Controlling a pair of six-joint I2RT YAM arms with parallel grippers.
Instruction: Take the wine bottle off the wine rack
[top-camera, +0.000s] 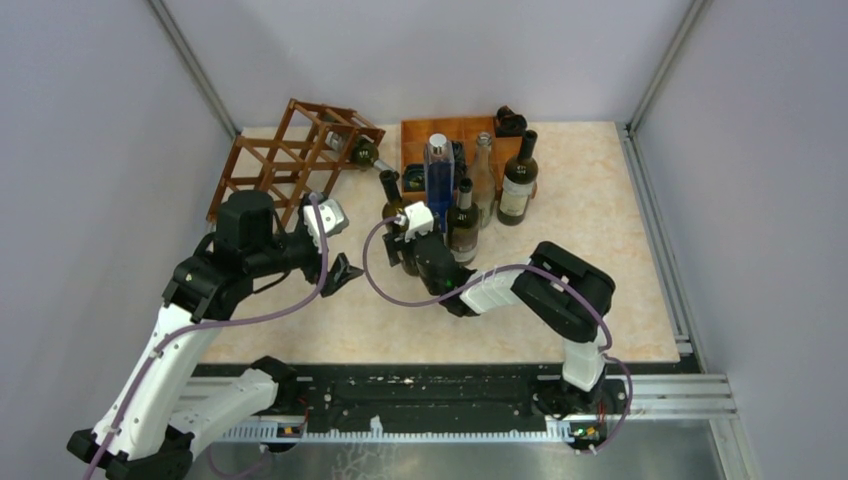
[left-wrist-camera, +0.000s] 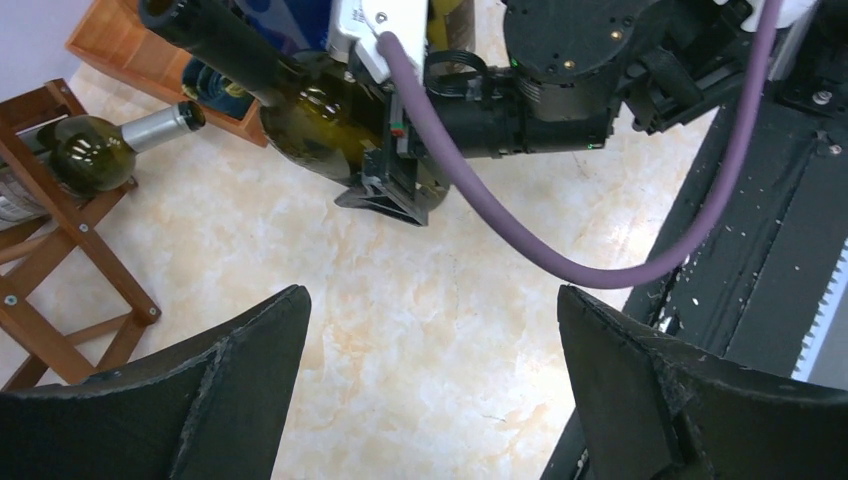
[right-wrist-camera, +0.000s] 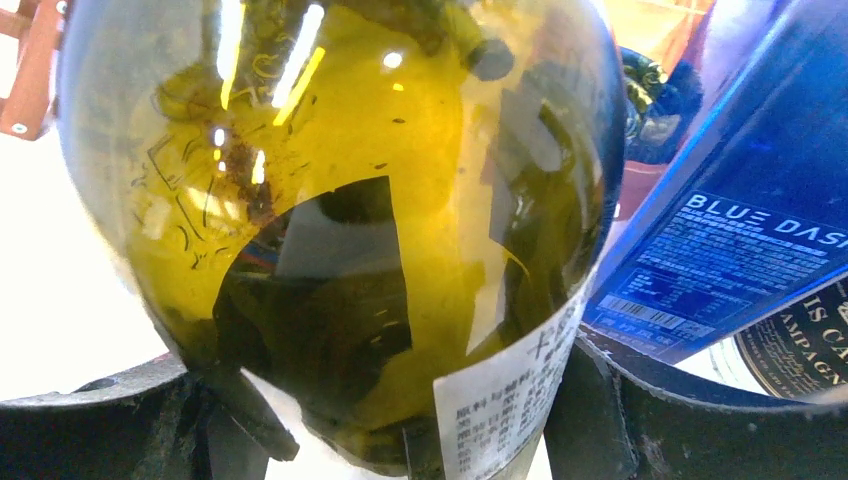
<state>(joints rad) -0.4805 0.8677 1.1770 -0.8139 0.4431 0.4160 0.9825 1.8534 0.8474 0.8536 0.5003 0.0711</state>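
The reddish-brown wine rack (top-camera: 290, 160) stands at the back left, and its corner shows in the left wrist view (left-wrist-camera: 60, 250). One green bottle with a silver neck (top-camera: 365, 153) (left-wrist-camera: 95, 150) lies in the rack. My right gripper (top-camera: 420, 255) (right-wrist-camera: 400, 430) is shut on the body of a second green wine bottle (top-camera: 392, 205) (right-wrist-camera: 340, 220) (left-wrist-camera: 300, 110). It holds that bottle clear of the rack, next to the standing bottles. My left gripper (top-camera: 340, 272) (left-wrist-camera: 430, 380) is open and empty above bare table, just left of the held bottle.
An orange-brown compartment tray (top-camera: 420, 130) sits at the back centre. A blue bottle (top-camera: 438, 170) (right-wrist-camera: 740, 200), a clear bottle (top-camera: 484, 170) and dark bottles (top-camera: 518, 180) (top-camera: 462, 220) stand close to the held bottle. A purple cable (left-wrist-camera: 560, 260) hangs from the right arm.
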